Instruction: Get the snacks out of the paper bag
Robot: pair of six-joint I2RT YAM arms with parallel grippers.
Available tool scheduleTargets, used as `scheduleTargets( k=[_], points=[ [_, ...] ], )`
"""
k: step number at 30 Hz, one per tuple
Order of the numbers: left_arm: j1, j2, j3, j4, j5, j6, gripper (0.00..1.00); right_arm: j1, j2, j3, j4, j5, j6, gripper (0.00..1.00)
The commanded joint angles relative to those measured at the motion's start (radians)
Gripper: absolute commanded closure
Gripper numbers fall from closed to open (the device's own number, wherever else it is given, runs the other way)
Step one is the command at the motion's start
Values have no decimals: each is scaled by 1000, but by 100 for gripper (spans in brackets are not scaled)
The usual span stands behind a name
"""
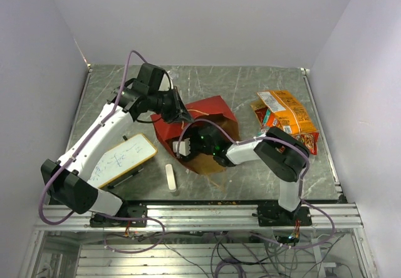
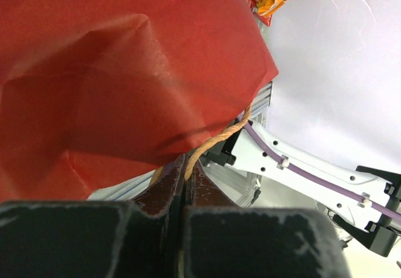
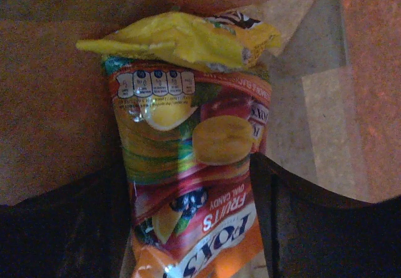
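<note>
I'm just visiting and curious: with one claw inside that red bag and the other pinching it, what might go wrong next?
1. The right gripper is closing on the fruit candy packet inside the paper bag; the crinkly foil could slip out while lifting.
2. The left gripper pinches only the twisted cord handle, which might tear or pull free, letting the bag collapse.

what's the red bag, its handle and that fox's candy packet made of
Paper bag: matte red paper, going by its sharp creases and dull surface. Handle: twisted tan paper cord, by its spiral strands. Fox's candy packet: glossy printed plastic or foil film, likely; it crinkles and glints.
</note>
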Motion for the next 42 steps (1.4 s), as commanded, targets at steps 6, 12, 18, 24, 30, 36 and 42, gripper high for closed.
scheduleTargets(
  k=[6, 12, 18, 24, 30, 36, 42],
  points=[
    [36, 18, 92, -119, -49, 83, 93, -27, 76, 120, 22, 3, 101, 75],
    [100, 9, 71, -48, -2, 85, 93, -30, -80, 55, -116, -62, 109, 99],
    [106, 57, 60, 34, 70, 65, 93, -27, -322, -45, -348, -175, 162, 100],
    [106, -6, -96, 221, 120, -39, 93, -18, -587, -129, -510, -142, 295, 100],
    [106, 23, -125, 266, 156, -36, 93, -18, -829, -84, -787, -79, 319, 100],
    [106, 77, -68, 202, 142, 40, 93, -20, -958, 123, -1104, -39, 331, 100],
    [106, 104, -48, 172, 126, 75, 93, -20, -1010, 356, -1241, 105, 400, 100]
  ],
)
